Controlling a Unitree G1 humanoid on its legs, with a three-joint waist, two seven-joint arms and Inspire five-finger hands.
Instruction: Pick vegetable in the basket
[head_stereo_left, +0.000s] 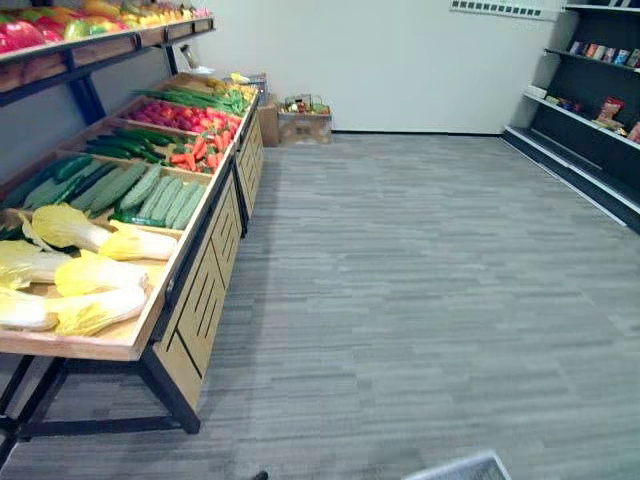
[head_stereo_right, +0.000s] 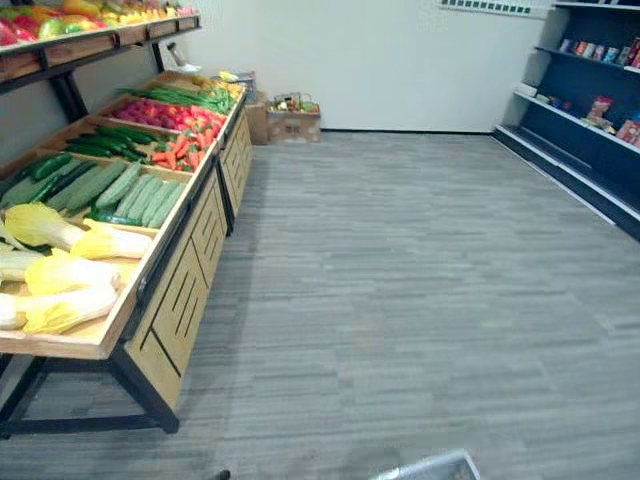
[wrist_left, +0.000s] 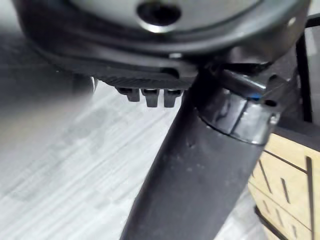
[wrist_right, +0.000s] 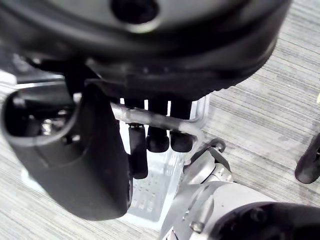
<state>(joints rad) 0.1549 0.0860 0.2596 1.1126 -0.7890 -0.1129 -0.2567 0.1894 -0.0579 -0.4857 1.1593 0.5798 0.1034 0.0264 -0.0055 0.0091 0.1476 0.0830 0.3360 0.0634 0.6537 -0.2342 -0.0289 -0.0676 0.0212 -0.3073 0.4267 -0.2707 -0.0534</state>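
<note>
One white basket (wrist_right: 150, 195) hangs from the right hand (wrist_right: 95, 170). In the right wrist view the fingers (wrist_right: 181, 141) are curled over its thin bar handle (wrist_right: 155, 120), and the thumb sits on the other side. A corner of the same basket shows low down in the eye views, over the grey floor (head_stereo_left: 420, 300).

About six pale yellow cabbages (head_stereo_left: 95, 275) lie in the nearest box of the long wooden stand (head_stereo_left: 200, 290) on the left. They touch each other. Next along is a row of light green cucumbers (head_stereo_left: 150, 195), packed side by side, too close to count. Dark green cucumbers (head_stereo_left: 125, 145) lie in the box after that, then a heap of orange carrots (head_stereo_left: 195, 152), then small red vegetables (head_stereo_left: 185, 118), then long green ones (head_stereo_left: 195, 97) at the far end. All the vegetables are on the stand, well apart from the basket.

One shelf over the stand holds fruit (head_stereo_left: 100, 22). Two brown boxes (head_stereo_left: 305, 125) sit by the far wall. Dark shelves (head_stereo_left: 590, 110) line the right side.

The left hand (wrist_left: 142, 81) shows in its own wrist view near the stand's side. Three of its fingertips show side by side, close together.
</note>
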